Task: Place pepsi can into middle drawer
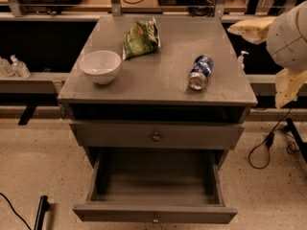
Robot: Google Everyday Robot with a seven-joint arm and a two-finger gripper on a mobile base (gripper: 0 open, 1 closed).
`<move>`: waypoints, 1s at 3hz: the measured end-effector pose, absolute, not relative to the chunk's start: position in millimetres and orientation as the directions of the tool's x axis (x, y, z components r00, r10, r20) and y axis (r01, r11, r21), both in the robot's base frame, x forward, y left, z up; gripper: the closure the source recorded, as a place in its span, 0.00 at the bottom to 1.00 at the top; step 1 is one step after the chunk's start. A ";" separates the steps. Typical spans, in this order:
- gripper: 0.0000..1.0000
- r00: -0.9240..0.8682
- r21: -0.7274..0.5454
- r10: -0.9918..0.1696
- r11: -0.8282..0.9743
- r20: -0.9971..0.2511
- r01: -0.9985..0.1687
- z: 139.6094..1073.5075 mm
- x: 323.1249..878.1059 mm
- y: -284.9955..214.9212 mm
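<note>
The pepsi can (200, 72) lies on its side on the right part of the grey cabinet top (163, 80), silver end toward me. The middle drawer (156, 186) is pulled out below, with its floor bare and a small knob on its front edge. My gripper (278, 56), white and cream, hangs at the right edge of the view. It is beside the cabinet, to the right of the can and apart from it.
A white bowl (100, 66) stands at the left of the top. A green snack bag (140, 37) lies at the back. A shut drawer front with a knob (156, 137) sits above the open drawer. Cables (268, 147) lie on the floor to the right.
</note>
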State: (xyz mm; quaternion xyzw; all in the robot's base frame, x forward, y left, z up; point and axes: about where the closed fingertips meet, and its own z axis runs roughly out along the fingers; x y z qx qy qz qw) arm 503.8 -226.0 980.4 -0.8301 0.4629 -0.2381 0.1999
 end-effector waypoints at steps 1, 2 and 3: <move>0.00 0.496 -0.498 -0.832 -0.549 0.249 -0.671 976.3 524.2 -228.2; 0.00 0.553 -0.420 -0.785 -0.618 0.279 -0.665 964.5 562.0 -237.1; 0.00 0.631 -0.390 -0.726 -0.684 0.274 -0.617 955.7 594.2 -234.0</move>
